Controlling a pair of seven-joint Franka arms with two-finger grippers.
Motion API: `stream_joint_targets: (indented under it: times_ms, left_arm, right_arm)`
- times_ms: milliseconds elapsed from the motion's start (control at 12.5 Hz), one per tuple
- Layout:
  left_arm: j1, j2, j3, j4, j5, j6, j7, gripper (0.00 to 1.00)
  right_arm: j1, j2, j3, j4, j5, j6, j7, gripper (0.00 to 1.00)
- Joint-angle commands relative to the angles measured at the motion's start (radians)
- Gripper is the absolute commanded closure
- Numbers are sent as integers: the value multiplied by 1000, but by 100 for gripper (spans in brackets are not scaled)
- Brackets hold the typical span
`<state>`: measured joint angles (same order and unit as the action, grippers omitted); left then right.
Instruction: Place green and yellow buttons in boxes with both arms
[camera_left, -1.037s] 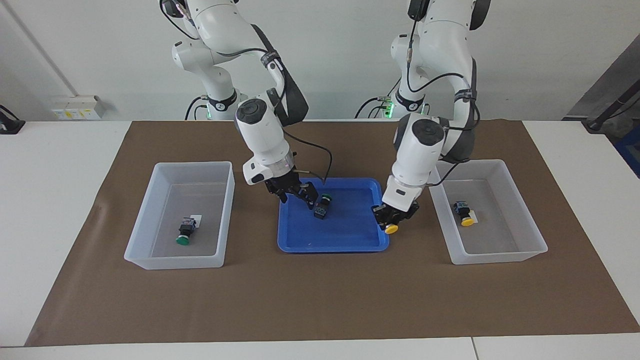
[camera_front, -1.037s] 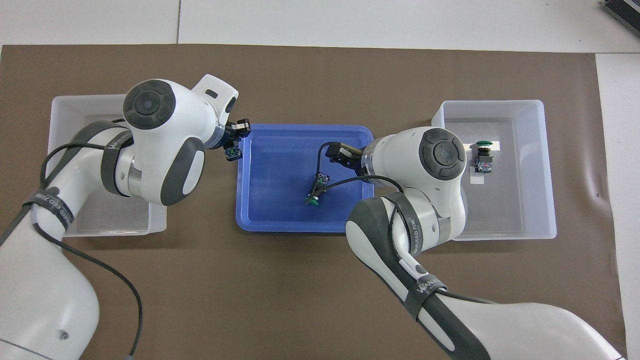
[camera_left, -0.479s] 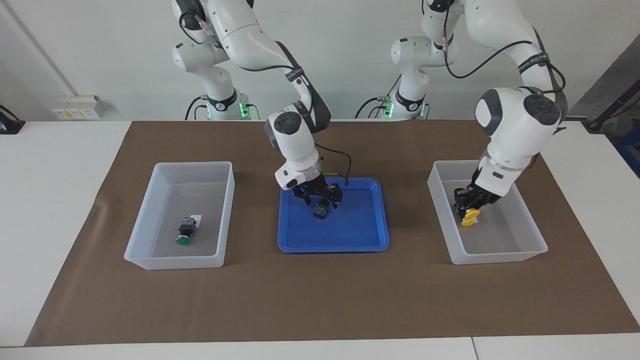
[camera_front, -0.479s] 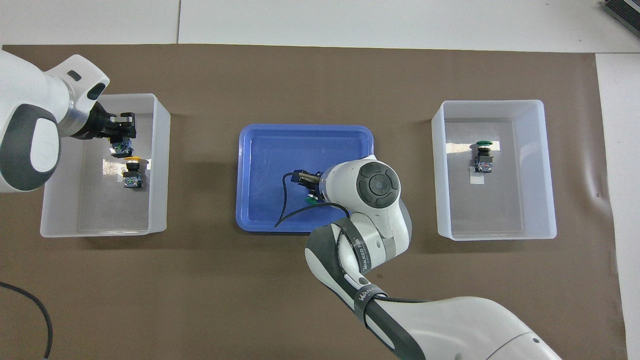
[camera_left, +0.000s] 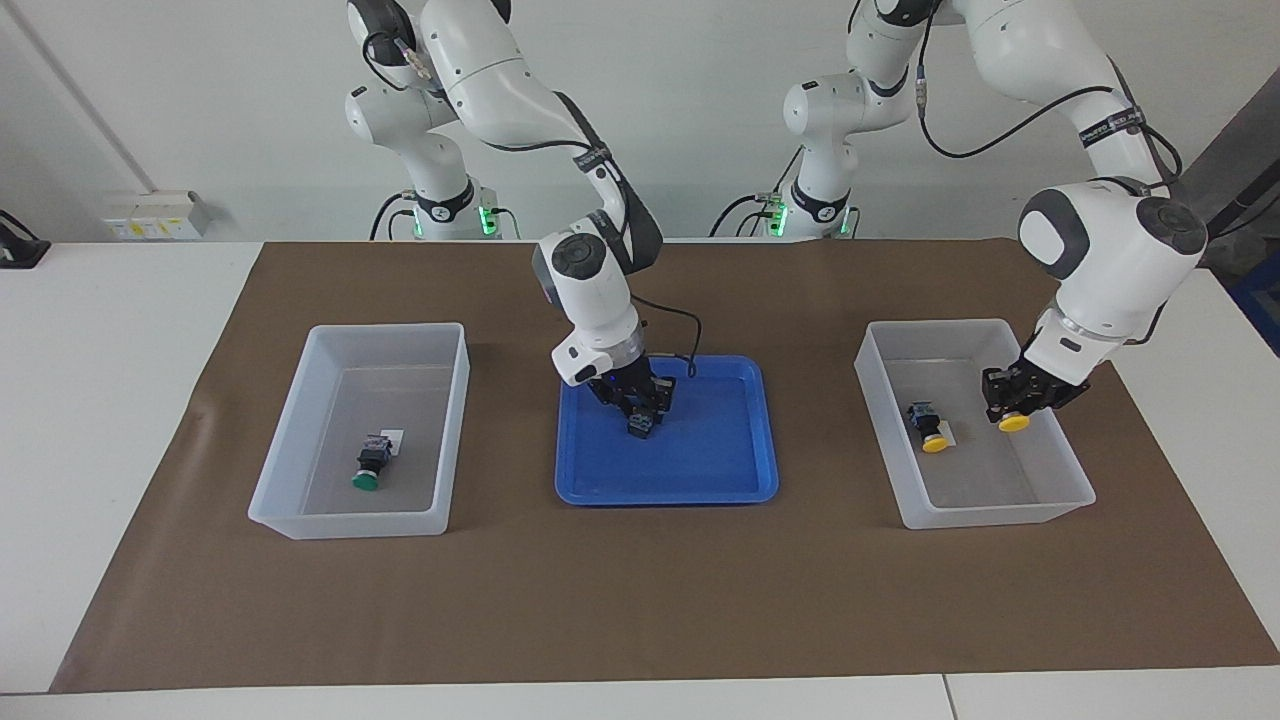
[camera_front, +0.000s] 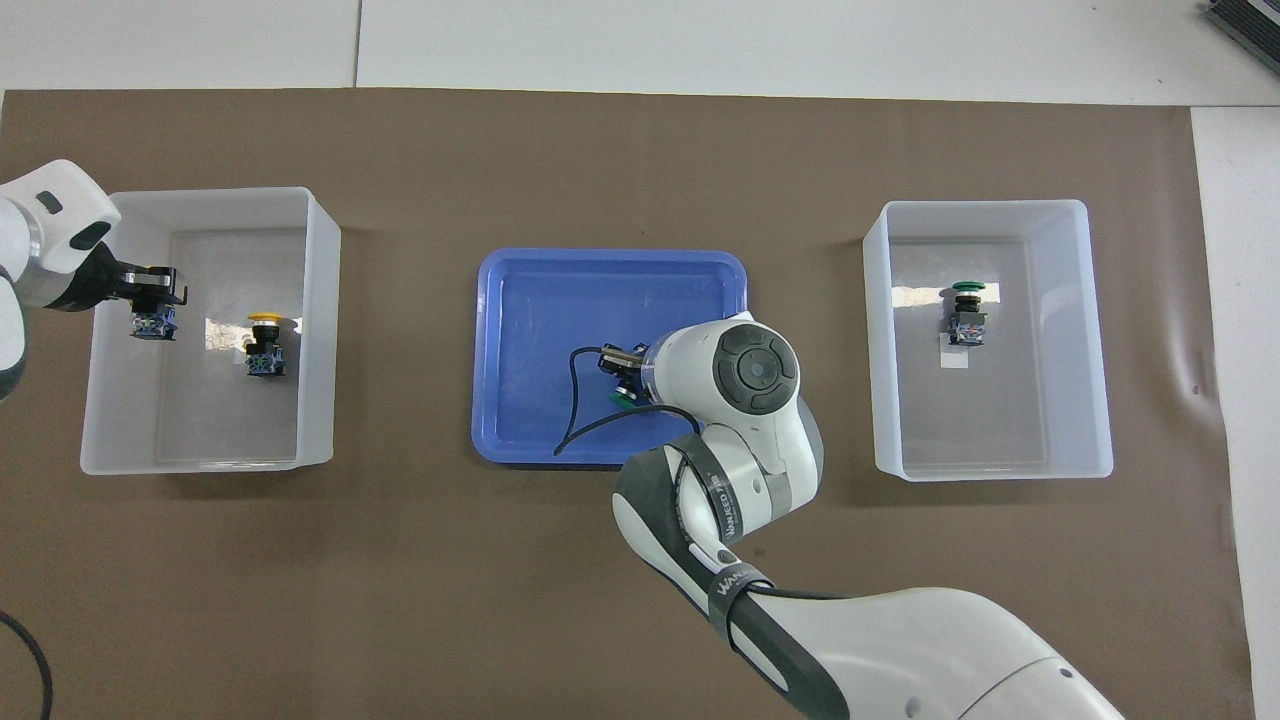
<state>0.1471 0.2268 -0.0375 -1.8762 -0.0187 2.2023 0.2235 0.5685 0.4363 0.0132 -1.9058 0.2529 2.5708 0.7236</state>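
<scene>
1. A brown mat (camera_left: 640, 600) is spread over the white table (camera_left: 100, 400); everything else is set on it.
2. Right arm (camera_left: 500, 70) is reached down into the blue tray; left arm (camera_left: 1110, 260) is bent over the bin at its own end of the table.
3. Two translucent bins are seen: one at the left arm's end (camera_left: 1060, 500), one at the right arm's end (camera_left: 290, 480), each w/ a small white sticker on its floor.
4. Blue tray (camera_left: 700, 480) is placed between the bins, mid-mat.
5. Right gripper (camera_left: 640, 400) is lowered in the tray; its fingers are closing around a green button (camera_left: 640, 427), whose grey-blue block shows below the fingertips. In the overhead view only a sliver of green cap (camera_front: 622, 401) is seen beside the wrist.
6. Left gripper (camera_left: 1012, 400) is held over its bin, near the wall toward the table's end; a yellow button (camera_left: 1013, 423) is pinched in it, cap pointing sideways, above the bin floor.
7. A 2nd yellow button (camera_left: 928, 428) is lying on that bin's floor by the sticker, apart from the held one.
8. A 2nd green button (camera_left: 368, 465) is lying in the other bin, beside its sticker.
</scene>
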Motion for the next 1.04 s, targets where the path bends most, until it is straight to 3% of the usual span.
stream_joint_targets:
  times_ms: [0, 319, 399, 479, 638, 798, 957]
  left_arm:
    - [9, -35, -9, -128, 5, 126, 17, 100]
    - [37, 20, -10, -175, 5, 209, 63, 100]
    - [37, 26, -9, -175, 5, 223, 63, 90]
    - [37, 28, -10, -172, 5, 223, 63, 63]
    - [35, 31, -10, -149, 5, 209, 65, 37]
    - [31, 40, -10, -74, 5, 124, 63, 32]
    - [23, 42, -10, 62, 5, -61, 56, 32]
  right_arm:
    - [-15, 2, -4, 1, 11, -1, -21, 100]
    - [-131, -169, -21, 28, -32, -228, -32, 100]
    - [-172, -207, -19, 30, -96, -268, -38, 100]
    - [-209, -238, -18, 31, -159, -305, -76, 100]
    - [-292, -278, -21, 30, -178, -365, -261, 100]
    - [-392, -297, -19, 18, -178, -414, -505, 100]
    - [-467, -310, -19, -37, -178, -409, -765, 100]
